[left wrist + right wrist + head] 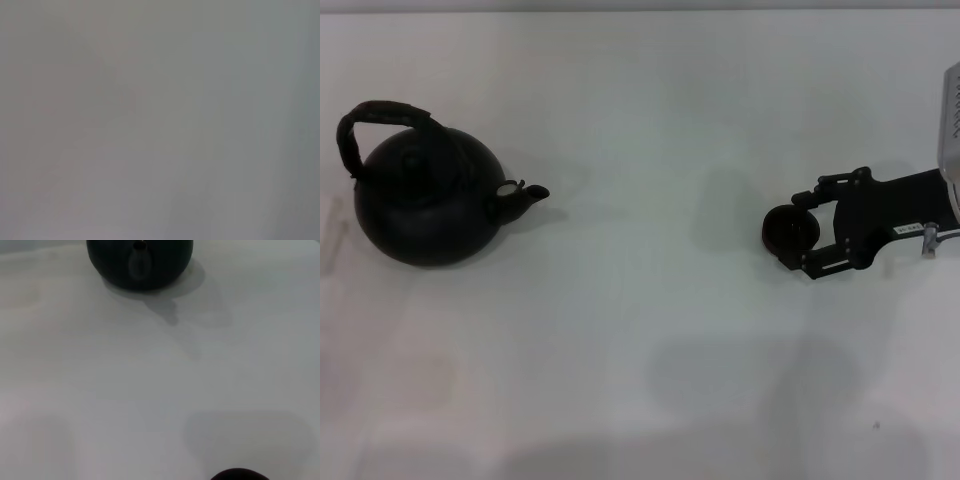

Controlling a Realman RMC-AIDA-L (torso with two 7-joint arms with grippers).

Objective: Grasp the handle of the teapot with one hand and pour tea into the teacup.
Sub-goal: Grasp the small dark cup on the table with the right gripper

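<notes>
The matte black teapot (425,205) stands on the white table at the far left, its spout (525,193) pointing right and its dark arched handle (382,115) looping over the top. The right wrist view shows the teapot (140,262) far off, spout toward the camera. My right gripper (798,230) reaches in from the right with its fingers open at the small dark teacup (789,232). A separate shadow lies to the cup's left, but the cup stands on the table. The teacup's rim (238,474) peeks in at the right wrist view's edge. My left gripper is out of view.
The white table (640,330) stretches bare between teapot and teacup. The left wrist view shows only a blank grey surface (160,120). A pale part of the right arm (950,110) sits at the right edge.
</notes>
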